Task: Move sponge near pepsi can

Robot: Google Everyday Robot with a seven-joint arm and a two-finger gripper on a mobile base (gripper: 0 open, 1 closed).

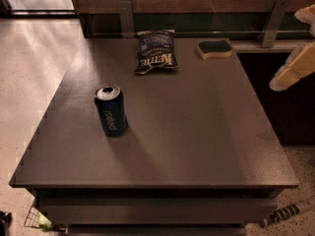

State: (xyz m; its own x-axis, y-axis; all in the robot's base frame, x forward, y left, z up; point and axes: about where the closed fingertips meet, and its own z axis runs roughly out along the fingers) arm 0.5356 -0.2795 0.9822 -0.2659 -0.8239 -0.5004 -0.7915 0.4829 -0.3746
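The sponge (214, 48), dark green on top over pale yellow foam, lies flat at the far right of the dark table (197, 132). The pepsi can (111, 110), dark blue with a silver top, stands upright on the left half of the table, well apart from the sponge. My gripper (294, 69) shows as pale arm parts at the right edge of the view. It hangs off the table's right side, to the right of and nearer than the sponge, touching nothing.
A dark blue chip bag (156, 51) lies at the far middle of the table, left of the sponge. A low wall with metal brackets (272, 14) runs behind the table. Speckled floor (29, 82) lies to the left.
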